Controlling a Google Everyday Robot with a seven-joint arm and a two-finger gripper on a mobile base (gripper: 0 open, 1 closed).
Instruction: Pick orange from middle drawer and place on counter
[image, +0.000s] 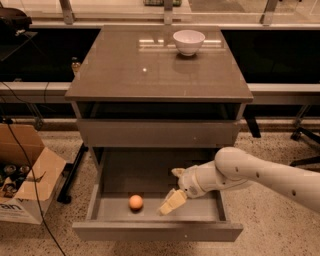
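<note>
The orange (135, 202) lies on the grey floor of the open middle drawer (157, 231), left of centre near the front wall. My gripper (173, 189) reaches into the drawer from the right on a white arm. It is open and empty, and its lower fingertip (169, 204) is a short way right of the orange without touching it. The counter (150, 70) is the glossy grey-brown top of the cabinet above.
A white bowl (188, 41) stands at the back right of the counter. A shut grey drawer front (157, 132) sits above the open drawer. An open cardboard box (25, 172) with cans and cables stands on the speckled floor at the left.
</note>
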